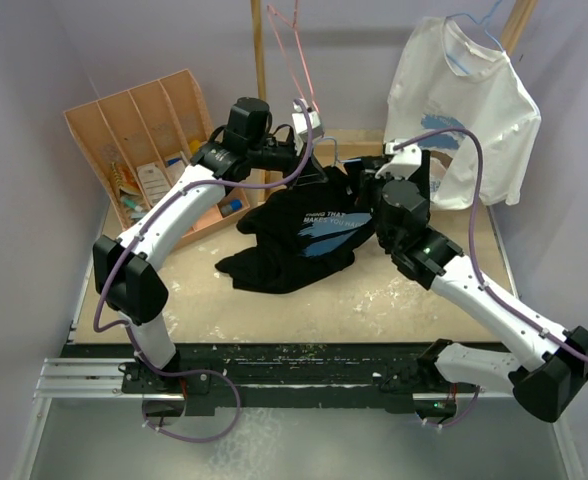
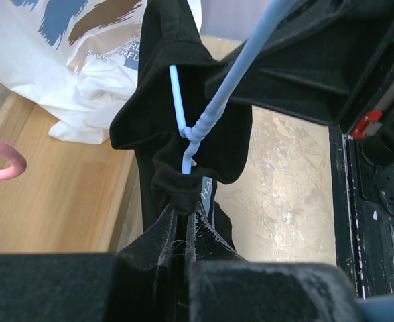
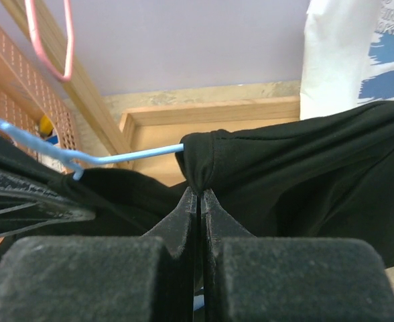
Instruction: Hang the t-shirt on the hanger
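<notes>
Holding the soft, floppy t-shirt point(image 1: 299, 238) up over the table point(image 1: 374, 300), your left gripper point(image 2: 183, 218) and right gripper point(image 3: 198, 194) are squeezing its cloth; you are gripping collar and shoulder beside the thin hanger point(image 2: 214, 111).

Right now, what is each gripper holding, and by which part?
Left gripper: t-shirt collar, below the hanger neck. Right gripper: bunched fabric where hanger wire enters.

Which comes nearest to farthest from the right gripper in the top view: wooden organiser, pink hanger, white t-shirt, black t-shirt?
From the right gripper:
1. black t-shirt, pinched in it.
2. white t-shirt, hanging just beyond, to its right.
3. pink hanger, hanging at the back, left of it.
4. wooden organiser, far left.
</notes>
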Controlling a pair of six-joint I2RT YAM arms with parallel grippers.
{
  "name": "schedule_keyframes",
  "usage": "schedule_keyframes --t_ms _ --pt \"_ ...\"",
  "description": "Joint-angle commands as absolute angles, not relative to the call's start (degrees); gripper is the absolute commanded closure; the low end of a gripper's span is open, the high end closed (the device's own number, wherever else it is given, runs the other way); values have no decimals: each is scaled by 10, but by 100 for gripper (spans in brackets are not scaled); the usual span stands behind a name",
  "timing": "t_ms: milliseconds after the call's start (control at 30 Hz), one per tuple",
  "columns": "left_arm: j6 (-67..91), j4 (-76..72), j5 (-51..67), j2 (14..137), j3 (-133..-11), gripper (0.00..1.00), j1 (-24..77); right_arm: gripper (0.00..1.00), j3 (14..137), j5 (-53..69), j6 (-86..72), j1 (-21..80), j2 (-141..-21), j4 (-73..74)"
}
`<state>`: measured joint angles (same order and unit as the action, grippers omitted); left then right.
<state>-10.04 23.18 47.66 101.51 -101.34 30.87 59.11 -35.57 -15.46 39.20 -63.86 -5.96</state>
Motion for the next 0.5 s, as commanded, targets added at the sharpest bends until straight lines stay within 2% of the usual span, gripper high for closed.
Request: schedule_keyframes --t_ms 0,267,300,367,467 --pt "-102 183 467 1012 -1036 100 306 100 611 -366 -173 420 -637 -83" --pt "-102 185 479 1018 -1042 100 299 100 590 -358 -189 435 -625 -69" --pt "-103 188 487 1019 -1041 100 299 98 590 -349 -192 435 -627 -69" --pt "-113 196 505 1016 -1039 100 299 82 594 -335 -190 436 -632 -65" --pt "-132 201 524 1004 -1022 100 299 64 616 -289 -184 435 -642 -54"
